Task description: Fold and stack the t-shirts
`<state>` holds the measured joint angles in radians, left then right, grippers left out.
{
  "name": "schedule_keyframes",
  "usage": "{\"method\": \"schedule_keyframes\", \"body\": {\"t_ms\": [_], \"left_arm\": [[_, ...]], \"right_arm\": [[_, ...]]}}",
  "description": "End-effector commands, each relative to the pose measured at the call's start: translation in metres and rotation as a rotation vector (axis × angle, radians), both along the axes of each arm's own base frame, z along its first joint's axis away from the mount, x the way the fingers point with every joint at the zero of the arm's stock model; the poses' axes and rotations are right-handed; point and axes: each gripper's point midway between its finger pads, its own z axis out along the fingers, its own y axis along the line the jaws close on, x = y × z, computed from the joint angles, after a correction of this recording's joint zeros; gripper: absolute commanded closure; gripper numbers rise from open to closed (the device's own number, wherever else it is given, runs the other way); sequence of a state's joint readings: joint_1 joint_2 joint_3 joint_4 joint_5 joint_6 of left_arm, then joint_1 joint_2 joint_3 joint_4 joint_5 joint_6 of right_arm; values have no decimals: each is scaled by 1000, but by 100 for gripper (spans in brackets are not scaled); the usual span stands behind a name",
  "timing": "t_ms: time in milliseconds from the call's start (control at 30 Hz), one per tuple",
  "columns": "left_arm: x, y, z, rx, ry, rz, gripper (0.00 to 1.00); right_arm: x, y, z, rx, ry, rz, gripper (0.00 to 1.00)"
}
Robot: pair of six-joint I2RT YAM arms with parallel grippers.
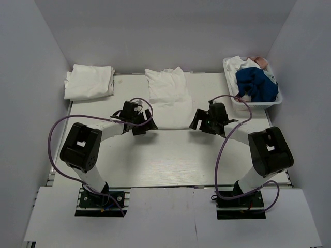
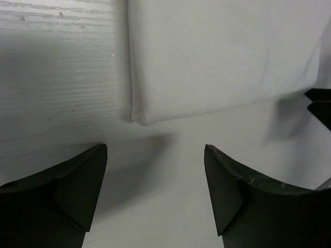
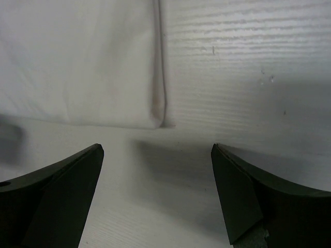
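Both claws released, empty. Shirt 12 o'clock from left claw and right claw; long axis 12–6; equally near.

The t-shirt at upper centre is plain white, and so is the folded t-shirt at upper left. The table is white with fine wood grain. At upper right, a white basket holds a deep blue cloth and a pale pink cloth.
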<state>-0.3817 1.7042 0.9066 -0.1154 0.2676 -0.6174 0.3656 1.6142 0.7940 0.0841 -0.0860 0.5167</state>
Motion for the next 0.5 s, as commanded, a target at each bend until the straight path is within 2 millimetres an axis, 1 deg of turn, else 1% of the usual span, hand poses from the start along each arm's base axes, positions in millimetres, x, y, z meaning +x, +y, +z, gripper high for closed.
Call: {"method": "schedule_keyframes", "body": {"t_ms": [0, 33, 67, 100, 167, 200, 233, 267, 333, 367, 400, 433, 467], "left_arm": [[7, -6, 5, -31, -20, 18, 17], [9, -6, -2, -19, -8, 25, 22], [11, -7, -2, -21, 3, 31, 24], [10, -4, -8, -5, 18, 39, 24], [14, -1, -13, 0, 29, 62, 27], [12, -1, -18, -1, 46, 56, 30], [13, 0, -17, -18, 56, 66, 32], [14, -3, -18, -26, 61, 58, 35], [12, 0, -24, -13, 87, 74, 41], [14, 6, -29, 23, 94, 99, 45], [16, 8, -28, 31, 93, 116, 52], [14, 10, -34, 49, 108, 124, 56], [15, 12, -37, 61, 116, 130, 58]], "right_arm": [[0, 4, 3, 56, -18, -7, 10], [0, 5, 1, 73, -3, -8, 10], [-1, 7, 0, 84, 4, -3, 10], [-1, 9, -1, 95, 8, 8, 10], [-2, 15, -6, 115, 24, 25, 10], [-1, 15, -7, 116, 28, 27, 12], [-1, 16, -8, 119, 32, 32, 15], [-1, 16, -13, 120, 45, 30, 15], [-2, 17, -15, 130, 49, 23, 18], [-1, 15, -20, 129, 58, 7, 18], [0, 14, -21, 128, 53, 1, 20], [4, 16, -21, 135, 48, -2, 20], [5, 15, -25, 132, 54, -10, 22]]}}
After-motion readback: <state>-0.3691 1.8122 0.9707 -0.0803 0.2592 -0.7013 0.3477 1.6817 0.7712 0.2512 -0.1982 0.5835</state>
